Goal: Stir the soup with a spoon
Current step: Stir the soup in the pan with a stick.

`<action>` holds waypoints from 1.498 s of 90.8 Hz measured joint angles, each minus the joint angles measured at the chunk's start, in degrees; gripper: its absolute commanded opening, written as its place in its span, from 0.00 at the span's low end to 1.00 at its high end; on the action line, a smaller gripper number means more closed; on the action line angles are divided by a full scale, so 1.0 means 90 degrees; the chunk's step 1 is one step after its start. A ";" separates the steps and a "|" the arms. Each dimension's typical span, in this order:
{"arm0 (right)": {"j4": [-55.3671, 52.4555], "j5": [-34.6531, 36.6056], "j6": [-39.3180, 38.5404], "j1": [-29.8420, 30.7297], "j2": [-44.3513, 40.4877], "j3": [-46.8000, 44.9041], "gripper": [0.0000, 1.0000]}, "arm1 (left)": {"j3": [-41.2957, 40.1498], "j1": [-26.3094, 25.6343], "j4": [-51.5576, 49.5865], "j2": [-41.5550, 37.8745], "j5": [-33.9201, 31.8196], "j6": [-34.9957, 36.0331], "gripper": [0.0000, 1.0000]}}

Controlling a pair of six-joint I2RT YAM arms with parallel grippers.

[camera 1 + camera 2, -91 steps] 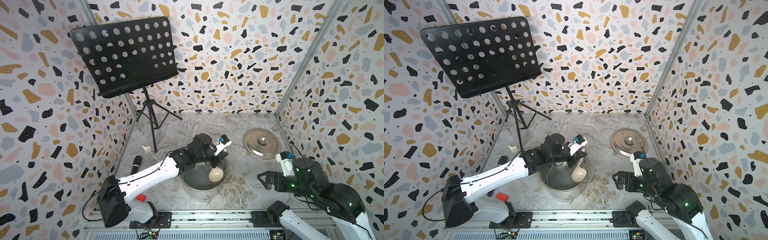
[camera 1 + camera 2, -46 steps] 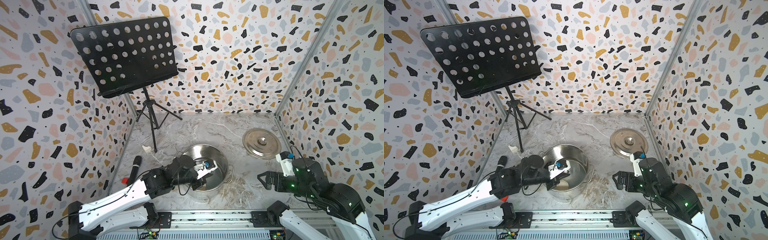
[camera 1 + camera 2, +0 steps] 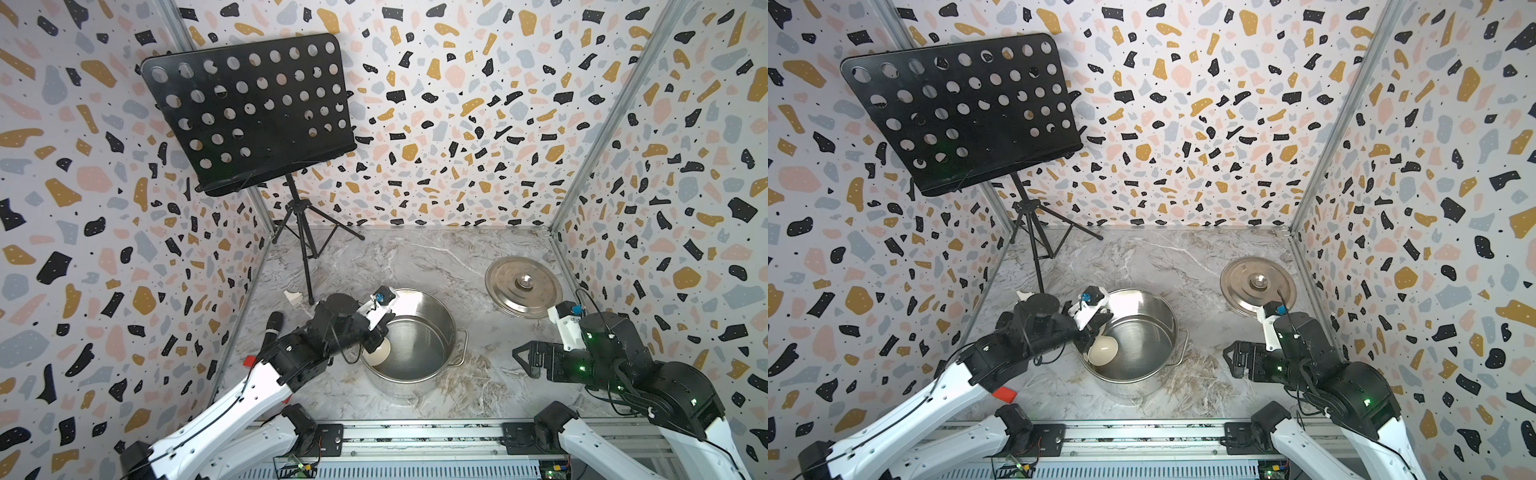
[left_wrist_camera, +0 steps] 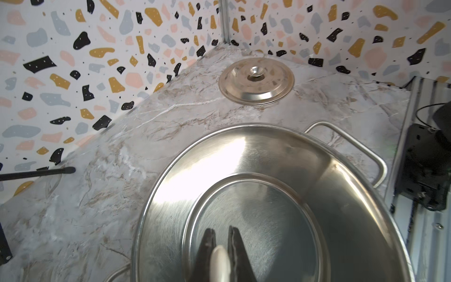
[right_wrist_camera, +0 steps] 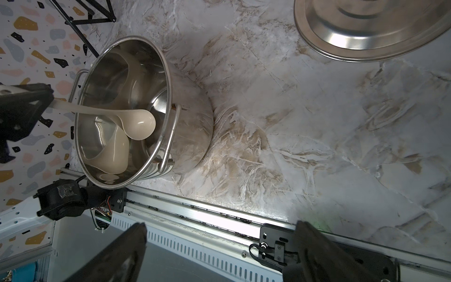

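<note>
We log: music stand (image 3: 249, 112) back-left, standing clear of pot (image 3: 440, 320) | pot mid surface (image 3: 415, 257), inside bare steel | lid (image 3: 523, 286) flat, back-right | microphone (image 3: 272, 328) left of pot | spoon (image 3: 1102, 351) bowl inside pot at left wall, left jaws clamped on handle | right jaws apart, well right of pot | a second ago bowl sat at pot's right side

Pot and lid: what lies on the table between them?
Nothing. Between the pot and the lid the marble table is bare; both top views show it.
</note>
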 measured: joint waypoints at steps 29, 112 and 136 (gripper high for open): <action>0.0000 -0.0032 -0.0007 0.0000 -0.0087 0.0002 1.00 | 0.1241 0.0104 0.0811 0.1950 0.0639 -0.0129 0.00; -0.0002 -0.0022 0.0041 0.0000 -0.0267 -0.0080 1.00 | 0.0376 -0.2642 0.0364 0.0726 0.0369 0.0165 0.00; 0.0002 -0.0019 0.0041 0.0000 -0.0058 -0.0080 1.00 | -0.0476 -0.1904 0.0279 -0.0311 -0.0347 -0.0338 0.00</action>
